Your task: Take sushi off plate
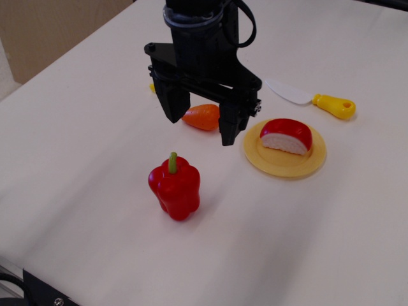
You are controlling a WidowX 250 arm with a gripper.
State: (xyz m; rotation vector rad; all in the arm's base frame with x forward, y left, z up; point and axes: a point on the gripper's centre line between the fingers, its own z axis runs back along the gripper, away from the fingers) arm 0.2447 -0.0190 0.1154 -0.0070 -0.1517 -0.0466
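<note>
Observation.image view: one sushi (286, 135), one plate (284, 161), one pepper (174, 187), one orange toy (202, 116), one knife (312, 99), one yellow toy mostly hidden behind the gripper. Sushi sits on the plate, right of centre. Gripper (199, 118) hangs left of the plate, jaws wide apart, holding nothing. Table (95, 159) is bare to the left and front of the pepper.

Light: bright, even, diffuse | Shadows: soft and faint, falling toward 4 o'clock beside the red pepper (174, 188); my fingers (229, 127) cast only a pale smudge | Glare: small highlights on the sushi (287, 135) | Focus: sharp centrally, slightly soft at edges | Distortion: none evident
</note>
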